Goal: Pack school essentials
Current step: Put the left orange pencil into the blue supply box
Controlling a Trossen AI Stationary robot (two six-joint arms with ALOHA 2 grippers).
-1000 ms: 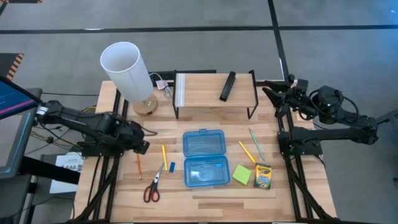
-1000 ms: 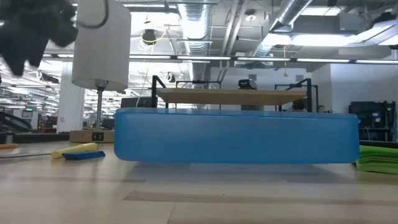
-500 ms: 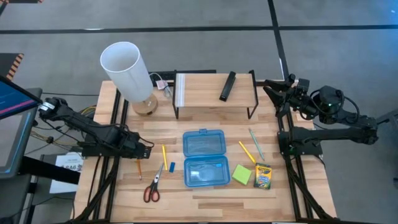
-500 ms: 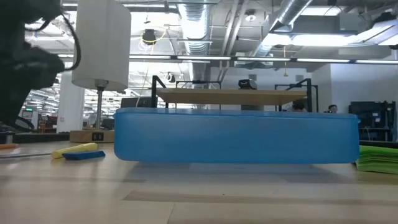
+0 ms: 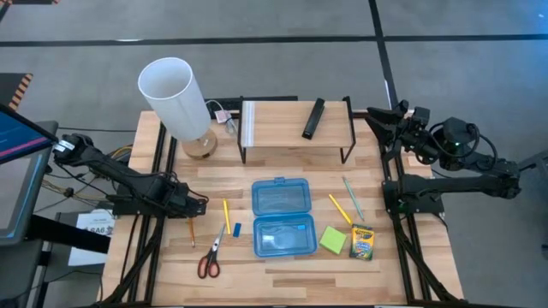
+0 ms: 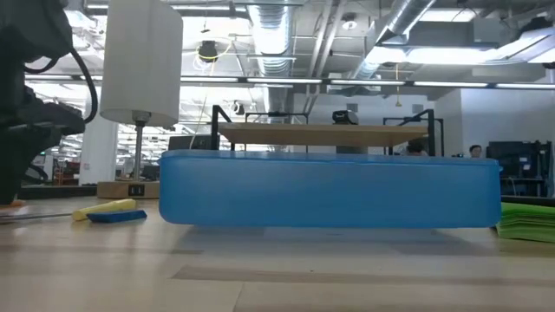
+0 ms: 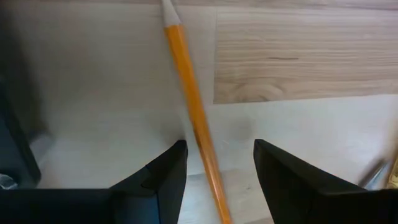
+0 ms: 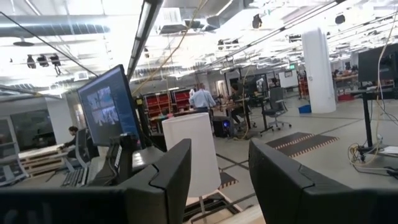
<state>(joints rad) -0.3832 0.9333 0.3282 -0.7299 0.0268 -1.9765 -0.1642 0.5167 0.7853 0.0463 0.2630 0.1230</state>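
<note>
An orange pencil lies flat on the table near its left edge. My left gripper points down over it, open, with one finger on either side of the pencil and a gap to each. From above, this gripper sits over the far end of the pencil. The open blue case lies mid-table. Around it lie a yellow pencil, a blue eraser, red-handled scissors, a green sticky-note pad, a crayon box, another yellow pencil and a pale green pen. My right gripper waits raised and open at the far right.
A tall white cylinder stands on a round base at the far left. A low wooden shelf at the far middle carries a slim black bar. In the low view the blue case fills the middle.
My left gripper has come down toward the table over the orange pencil, rolling about its own axis as it sank. Its fingers stay apart. Nothing on the table has moved.
</note>
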